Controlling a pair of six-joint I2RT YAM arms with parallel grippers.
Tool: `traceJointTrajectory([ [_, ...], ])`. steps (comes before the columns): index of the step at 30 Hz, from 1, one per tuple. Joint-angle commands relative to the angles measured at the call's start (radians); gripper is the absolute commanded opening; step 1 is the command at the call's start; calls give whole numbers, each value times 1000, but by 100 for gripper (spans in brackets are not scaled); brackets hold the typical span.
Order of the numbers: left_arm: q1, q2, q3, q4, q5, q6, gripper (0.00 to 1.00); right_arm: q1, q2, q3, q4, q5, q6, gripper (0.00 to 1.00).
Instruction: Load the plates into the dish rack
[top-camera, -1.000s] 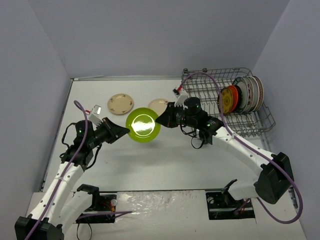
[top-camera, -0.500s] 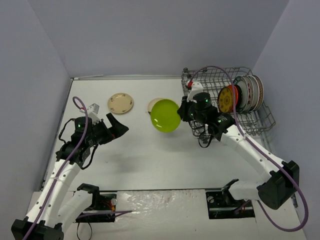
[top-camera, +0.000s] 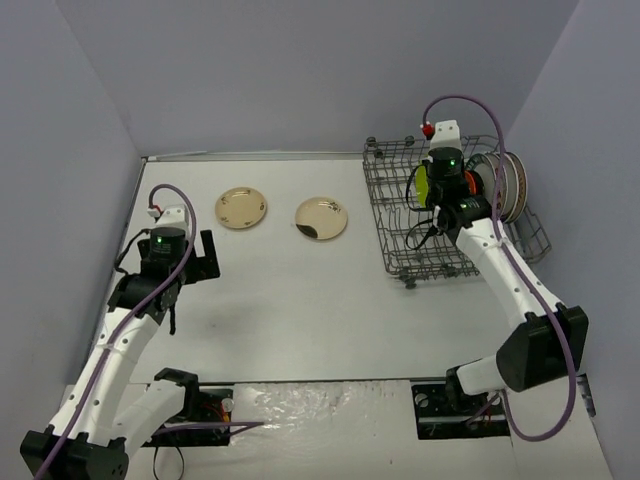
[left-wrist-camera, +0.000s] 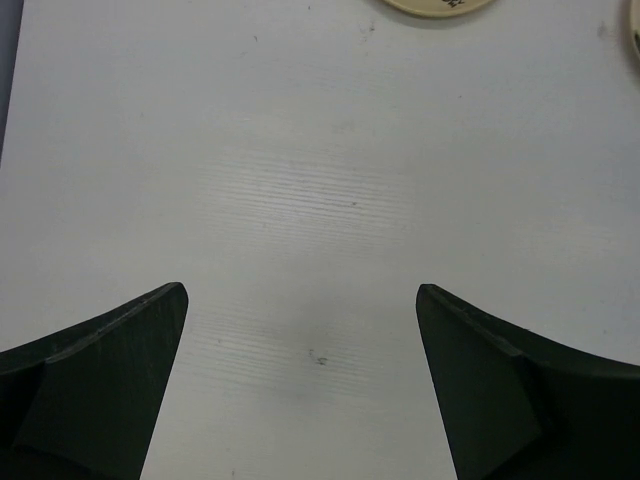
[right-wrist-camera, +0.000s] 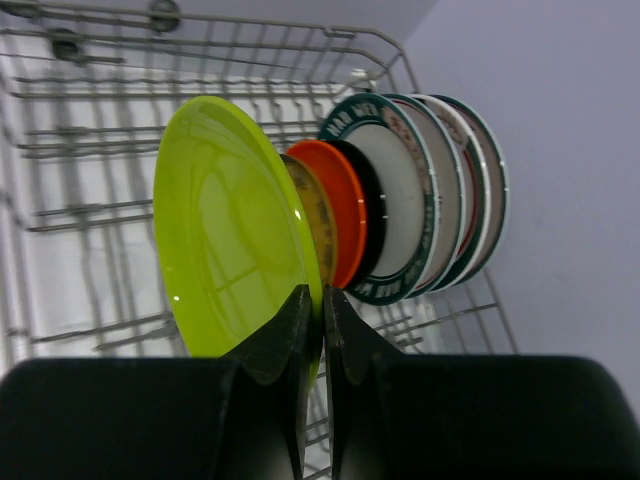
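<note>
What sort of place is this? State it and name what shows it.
Probably a robot test cell, not a kitchen: bare lilac walls box in a white table, two arms are bolted to its near edge, and the wire dish rack holds plates on edge.

A plain white flat surface (top-camera: 300, 310), faintly scuffed, is boxed in by smooth pale lavender-grey walls: a back wall (top-camera: 320, 70), a left wall (top-camera: 50, 200) and a right wall (top-camera: 590, 140). Light falls soft and even.
</note>
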Motion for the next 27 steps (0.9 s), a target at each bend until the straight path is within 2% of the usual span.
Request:
traceJointTrajectory([
  [1, 7, -17, -35, 105, -63, 69, 97, -47, 107, 62, 199, 142, -165, 0],
  [6, 10, 0, -61, 123, -71, 70, 97, -77, 218, 95, 288, 194, -260, 0],
  [12, 13, 16, -59, 127, -74, 76, 97, -95, 321, 136, 307, 176, -264, 0],
  [27, 19, 27, -62, 136, -83, 88, 97, -118, 470, 103, 312, 65, -166, 0],
])
